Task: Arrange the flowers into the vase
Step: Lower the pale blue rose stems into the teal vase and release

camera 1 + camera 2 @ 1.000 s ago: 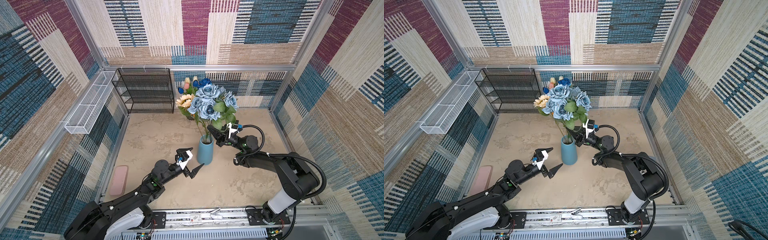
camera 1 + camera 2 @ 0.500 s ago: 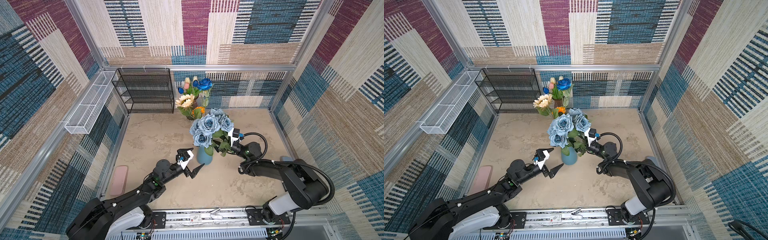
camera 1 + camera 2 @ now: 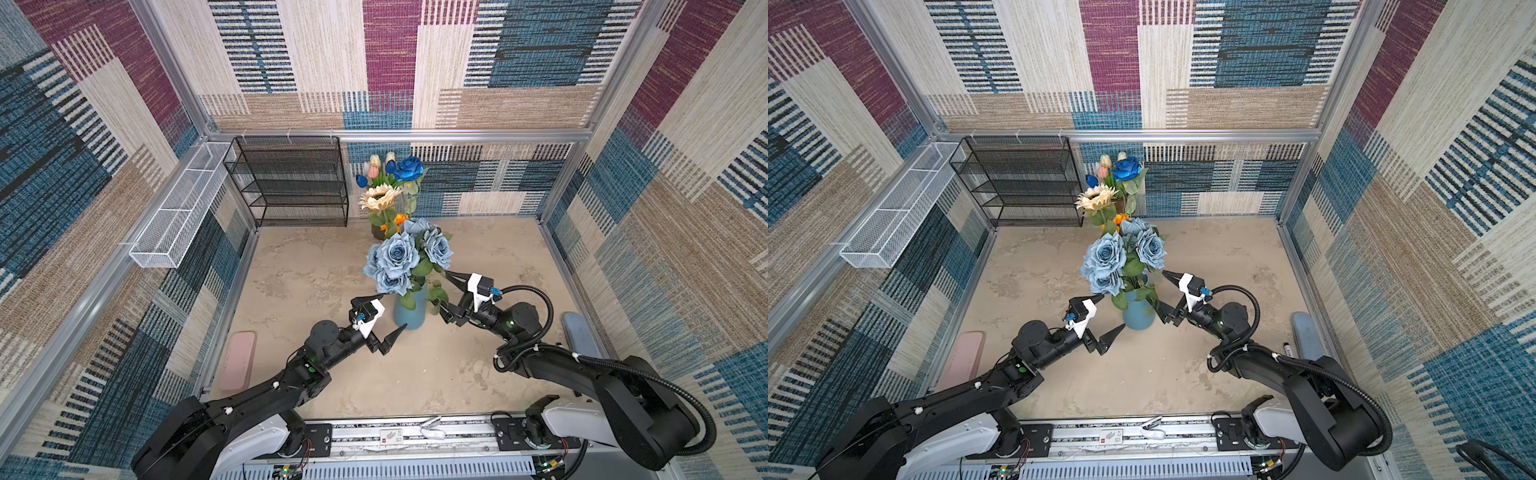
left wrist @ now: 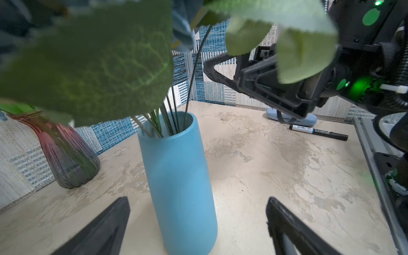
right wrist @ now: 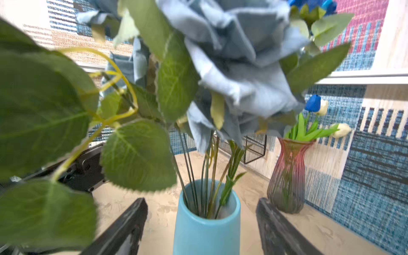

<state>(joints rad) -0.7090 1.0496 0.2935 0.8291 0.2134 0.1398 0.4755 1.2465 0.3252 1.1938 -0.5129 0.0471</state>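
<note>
landmark: the blue vase (image 3: 409,309) stands upright on the worktop (image 3: 316,282); every place below is told from it.
dusty-blue roses (image 3: 397,255): their stems stand inside the blue vase, with the blooms and leaves bunched above its mouth.
my left gripper (image 3: 390,311): wide and holding nothing. It is just beside the blue vase on my left, level with its upper body. My left wrist view shows one finger on each side of the vase, and I cannot tell whether either touches it.
my right gripper (image 3: 444,293): wide and holding nothing. It is just beside the blue vase on my right, about level with its mouth, among the lowest leaves.
ribbed glass vase (image 4: 70,159): upright behind the blue vase and apart from it.
other flowers: the tulips stand in the ribbed glass vase, behind the blue vase. A cream sunflower (image 3: 380,198), a bright blue rose (image 3: 409,168) and a small orange flower (image 3: 400,218) stand in the blue vase.
black wire rack (image 3: 291,183): behind the blue vase and to its left, well apart.
pink case (image 3: 237,360): well to the left of the blue vase.
blue case (image 3: 577,332): well to the right of the blue vase, with a marker (image 4: 318,132) lying near it.
</note>
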